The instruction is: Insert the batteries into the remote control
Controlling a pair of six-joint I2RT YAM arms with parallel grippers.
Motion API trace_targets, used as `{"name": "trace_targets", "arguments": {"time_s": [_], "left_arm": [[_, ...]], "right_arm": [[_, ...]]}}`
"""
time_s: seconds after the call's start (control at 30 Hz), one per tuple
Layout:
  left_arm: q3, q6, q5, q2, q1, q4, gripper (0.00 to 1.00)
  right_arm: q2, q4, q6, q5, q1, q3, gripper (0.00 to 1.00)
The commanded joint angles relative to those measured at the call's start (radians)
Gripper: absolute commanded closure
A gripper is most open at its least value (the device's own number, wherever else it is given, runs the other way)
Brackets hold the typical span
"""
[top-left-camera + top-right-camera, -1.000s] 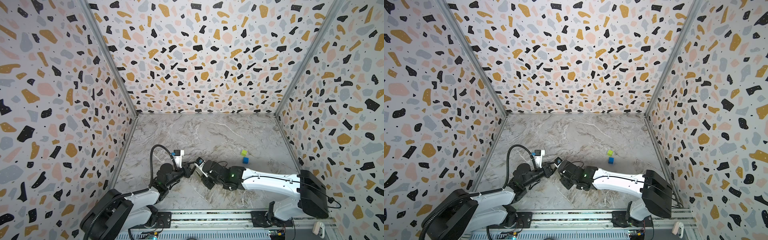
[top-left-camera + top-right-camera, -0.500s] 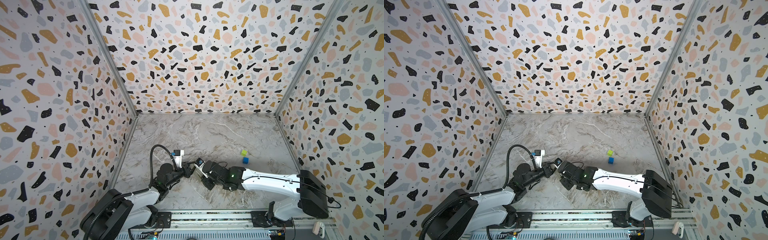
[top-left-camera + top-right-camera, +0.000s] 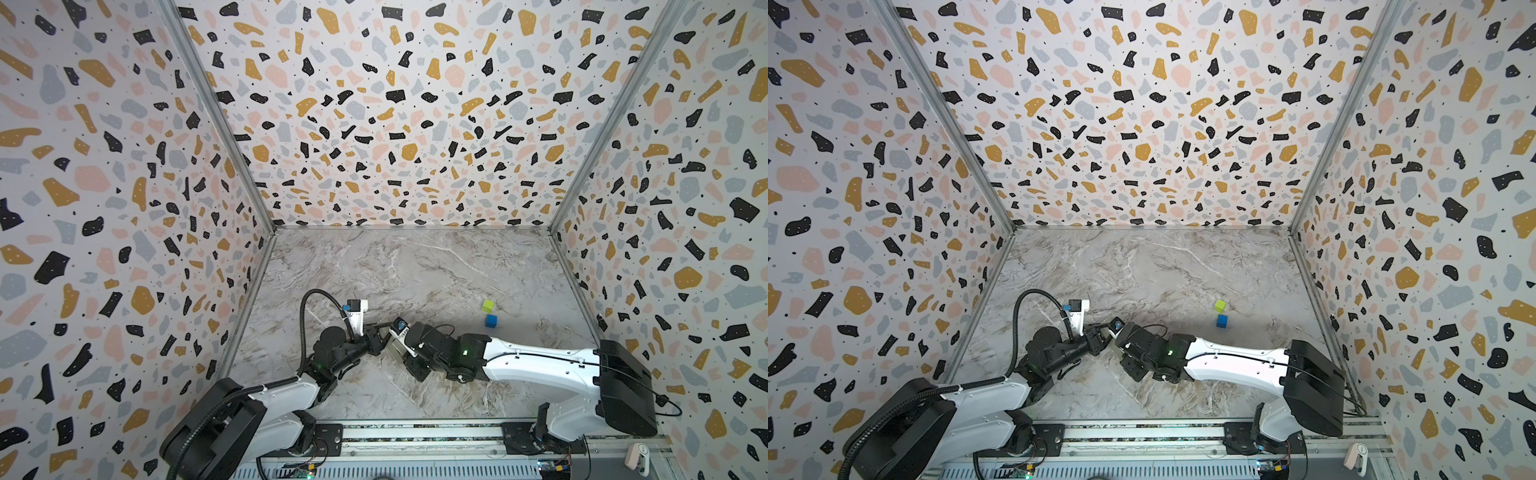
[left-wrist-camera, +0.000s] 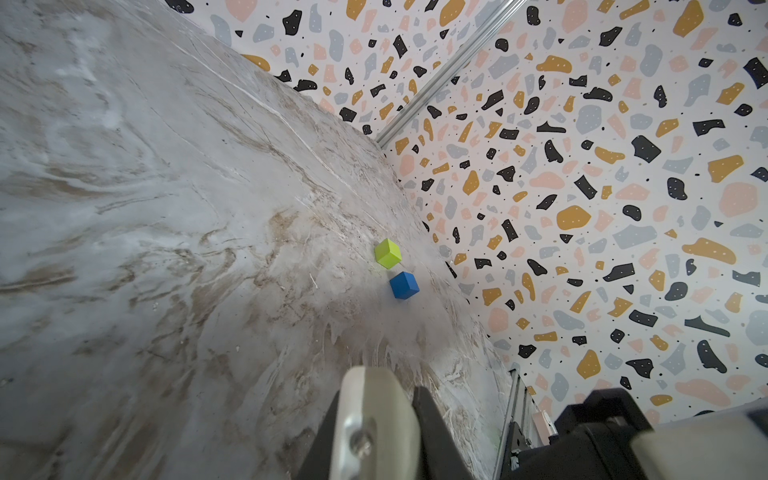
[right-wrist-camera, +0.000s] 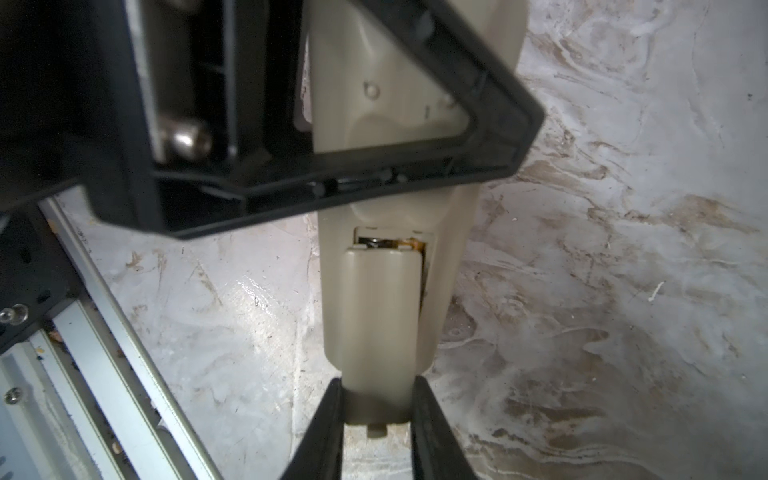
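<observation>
The remote control (image 5: 382,124) is a beige-white bar held well above the marbled floor between both arms, back side towards the right wrist camera. My left gripper (image 4: 376,395) is shut on one end of it; in both top views it meets the right gripper near the front centre (image 3: 380,343). My right gripper (image 5: 378,386) is shut on the battery cover (image 5: 380,316), which sticks out past the remote's other end. A narrow gap (image 5: 386,243) above the cover shows something dark and metallic. The batteries are otherwise hidden.
A green cube (image 3: 488,305) and a blue cube (image 3: 491,320) lie on the floor to the right of the grippers. Patterned walls enclose three sides. A metal rail (image 3: 415,434) runs along the front edge under the arm bases.
</observation>
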Motion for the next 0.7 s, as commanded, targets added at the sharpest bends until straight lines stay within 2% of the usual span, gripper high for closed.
{"name": "trace_targets", "arguments": {"time_s": [0.0,0.67], "left_arm": [[0.030,0.008,0.015,-0.008,-0.004,0.092,1.00],[0.029,-0.003,0.042,-0.001,-0.006,0.121,1.00]], "right_arm": [[-0.029,0.013,0.020,0.024,-0.009,-0.010,1.00],[0.008,0.053,0.013,-0.001,-0.035,0.014,1.00]]}}
